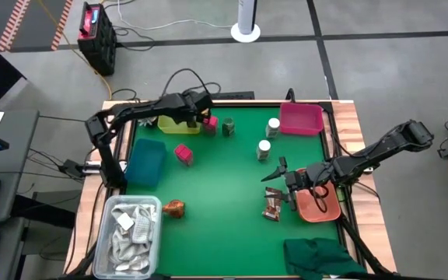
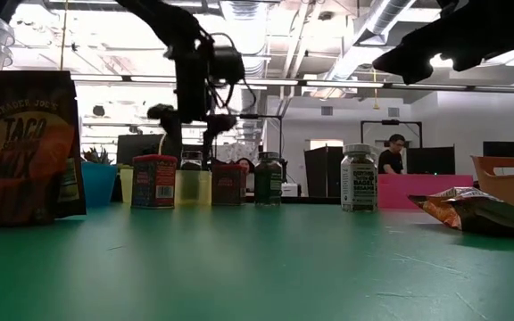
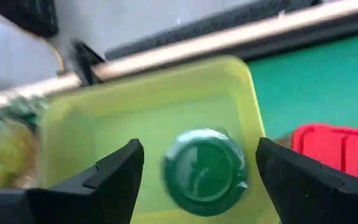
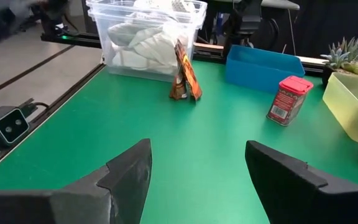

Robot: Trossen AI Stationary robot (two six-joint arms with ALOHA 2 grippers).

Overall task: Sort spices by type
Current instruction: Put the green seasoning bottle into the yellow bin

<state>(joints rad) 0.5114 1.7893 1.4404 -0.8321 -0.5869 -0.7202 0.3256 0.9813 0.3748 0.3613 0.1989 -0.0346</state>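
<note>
A green jar (image 3: 204, 171) stands upright in the yellow tray (image 3: 104, 130) at the table's far left. My left gripper (image 3: 199, 144) hovers above it, open, with a finger on either side of the jar's lid and clear of it. A second green jar (image 1: 228, 127) and a pink pack (image 1: 209, 123) stand on the mat beside the tray, and another pink pack (image 1: 183, 154) is nearer. Two white-capped bottles (image 1: 273, 127) (image 1: 264, 149) stand right of centre. Brown sachets (image 1: 273, 204) lie beside my right gripper (image 1: 278, 175), which is open with nothing between its fingers.
A pink tray (image 1: 300, 119) is at the far right, an orange tray (image 1: 321, 208) under my right arm, and a blue tray (image 1: 146, 161) at the left. One brown sachet (image 1: 175, 208) stands by the clear tub of rags (image 1: 131, 233). A dark green cloth (image 1: 321, 257) lies at the near right.
</note>
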